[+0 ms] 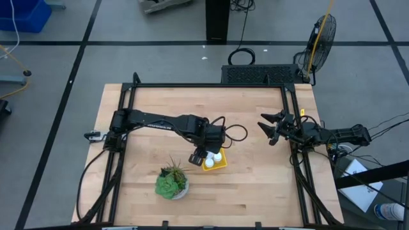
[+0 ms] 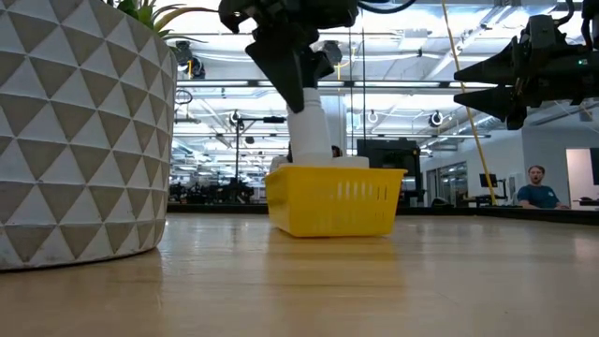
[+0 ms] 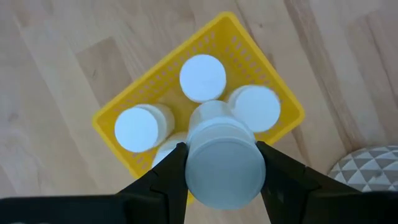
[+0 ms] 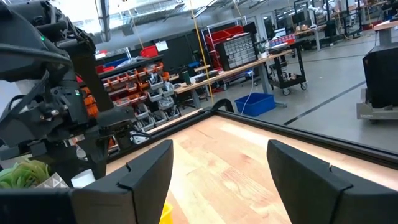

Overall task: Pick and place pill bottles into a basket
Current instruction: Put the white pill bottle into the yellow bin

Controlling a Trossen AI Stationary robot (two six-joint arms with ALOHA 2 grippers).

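Note:
The yellow basket point(image 1: 215, 163) point(image 2: 332, 199) point(image 3: 124, 99) stands on the table's middle, right of a potted plant. Three white pill bottles point(image 3: 203, 78) point(image 3: 255, 107) point(image 3: 137, 129) stand upright in it, and the edge of another point(image 3: 166, 151) shows below my fingers. My left gripper point(image 1: 199, 156) point(image 3: 221, 148) hangs over the basket, shut on one more pill bottle point(image 2: 307, 131) point(image 3: 221, 171). My right gripper point(image 1: 267, 130) point(image 4: 219, 146) is open at the table's right edge, held level above the wood, with nothing between its fingers. My left gripper pinches the pill bottle's upper end point(image 3: 194, 169) between its two fingers, one on each side. The fingers point(image 2: 285, 65) come from above, pointing steeply down. The bottle hangs nearly upright, its lower end at the basket's rim; whether it rests on anything there, I cannot tell.
A green plant in a white patterned pot point(image 1: 171, 184) point(image 2: 84, 131) point(image 3: 367, 171) stands close to the basket's left, toward the near edge. Black frame rails point(image 1: 291, 115) run along the table's sides. Bare wood lies between the basket and my right gripper.

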